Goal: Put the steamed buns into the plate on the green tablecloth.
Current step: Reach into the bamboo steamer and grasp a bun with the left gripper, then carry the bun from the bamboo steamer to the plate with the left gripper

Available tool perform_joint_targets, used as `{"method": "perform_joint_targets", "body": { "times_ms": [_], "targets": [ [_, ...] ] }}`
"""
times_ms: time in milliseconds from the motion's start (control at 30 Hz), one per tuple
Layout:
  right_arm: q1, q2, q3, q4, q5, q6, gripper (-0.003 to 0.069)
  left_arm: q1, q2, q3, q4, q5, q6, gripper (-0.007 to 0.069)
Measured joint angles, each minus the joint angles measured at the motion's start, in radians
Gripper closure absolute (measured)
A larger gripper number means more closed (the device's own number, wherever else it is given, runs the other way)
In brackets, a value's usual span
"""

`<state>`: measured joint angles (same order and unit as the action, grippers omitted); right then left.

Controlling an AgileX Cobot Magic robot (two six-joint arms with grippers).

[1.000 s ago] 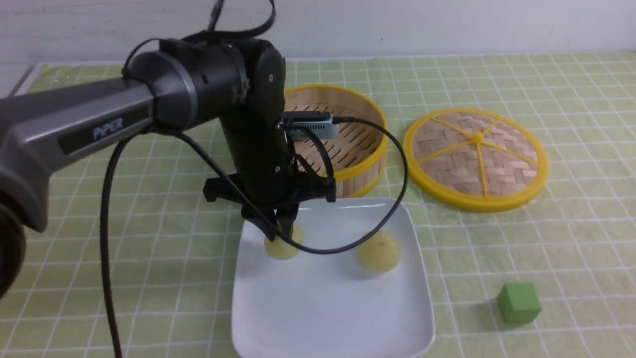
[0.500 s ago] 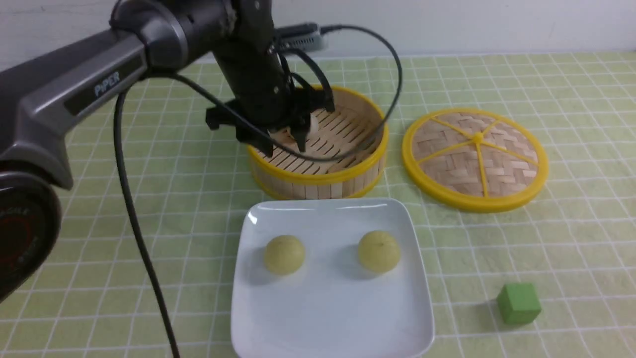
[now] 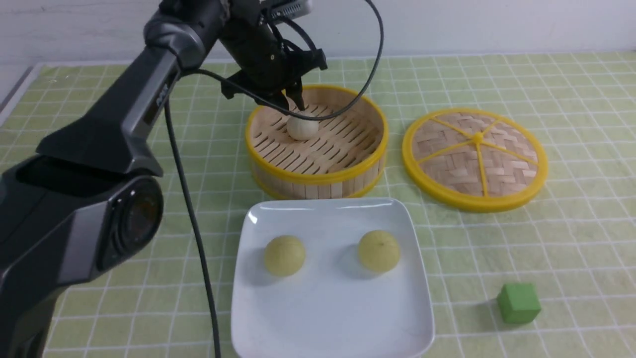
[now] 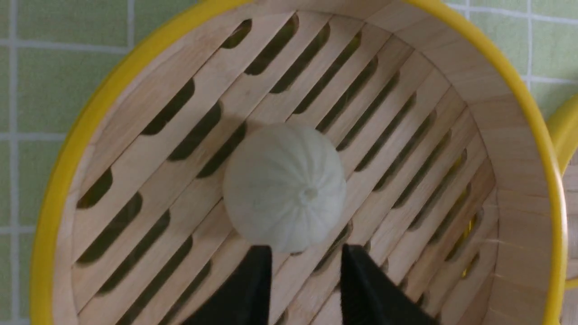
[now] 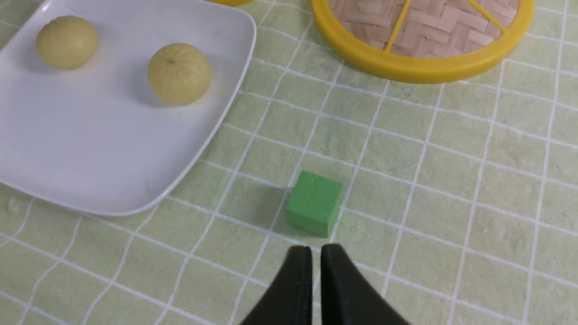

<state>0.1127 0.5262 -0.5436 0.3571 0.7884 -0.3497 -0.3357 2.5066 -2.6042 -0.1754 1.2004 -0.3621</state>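
Two pale yellow-green steamed buns [image 3: 284, 255] [image 3: 378, 250] lie apart on the white square plate [image 3: 328, 328] on the green tablecloth [image 3: 571, 238]. A third, off-white bun [image 3: 302, 128] sits on the slats of the bamboo steamer basket [image 3: 318, 176]. My left gripper [image 3: 294, 102] hangs just above and behind that bun, open and empty. In the left wrist view the bun [image 4: 284, 187] lies just ahead of the left gripper [image 4: 307, 253], untouched. My right gripper [image 5: 316, 253] shows only in its wrist view, shut and empty, high over the cloth near the plate [image 5: 90, 149].
The woven steamer lid [image 3: 475, 159] lies flat to the right of the basket. A green cube [image 3: 518, 303] stands on the cloth right of the plate, just ahead of my right gripper in the right wrist view [image 5: 314, 203]. The left arm's cable loops over the basket.
My left gripper let go of the left yellow-green bun on the plate, rose, and moved back over the steamer basket, its jaws spreading wider. Both buns on the plate stay put.
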Motion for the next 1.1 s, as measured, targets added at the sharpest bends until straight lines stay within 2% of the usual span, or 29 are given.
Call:
{"method": "perform_joint_targets", "body": {
  "times_ms": [133,233,367,467,533,633,700,833,933,1033,1100],
  "targets": [
    [0.0,0.0,0.0,0.0,-0.001,0.0,0.06,0.001,0.053,-0.004,0.0,-0.062,0.042,0.016],
    [0.0,0.0,0.002,0.001,-0.003,0.0,0.0597,-0.002,0.082,-0.004,0.0,-0.084,0.096,0.0126],
    [0.0,0.0,0.009,0.002,-0.006,0.0,0.0593,-0.008,0.102,-0.004,-0.005,-0.104,0.176,0.0125],
    [0.0,0.0,0.01,0.002,-0.008,0.0,0.0587,-0.016,0.117,-0.006,-0.016,-0.126,0.249,0.0186],
    [0.0,0.0,0.01,0.003,-0.008,0.0,0.0585,-0.015,0.121,-0.01,-0.026,-0.126,0.284,0.0284],
    [0.0,0.0,0.01,0.005,-0.011,0.0,0.0583,-0.014,0.121,-0.012,-0.02,-0.101,0.297,0.049],
    [0.0,0.0,0.01,0.007,-0.011,0.0,0.0583,-0.012,0.109,-0.021,-0.02,-0.07,0.297,0.0564],
    [0.0,0.0,0.01,0.008,-0.013,0.0,0.0582,-0.014,0.055,-0.062,-0.008,0.035,0.294,0.0596],
    [0.0,0.0,0.01,0.009,-0.016,0.0,0.0582,-0.015,-0.025,-0.087,-0.001,0.038,0.293,0.0596],
    [0.0,0.0,0.01,0.011,-0.021,0.0,0.058,-0.015,-0.165,-0.084,-0.001,0.038,0.292,0.0596],
    [0.0,0.0,0.01,0.011,-0.021,0.0,0.0579,-0.018,-0.317,-0.004,-0.006,0.038,0.285,0.0596]
  ]
}}
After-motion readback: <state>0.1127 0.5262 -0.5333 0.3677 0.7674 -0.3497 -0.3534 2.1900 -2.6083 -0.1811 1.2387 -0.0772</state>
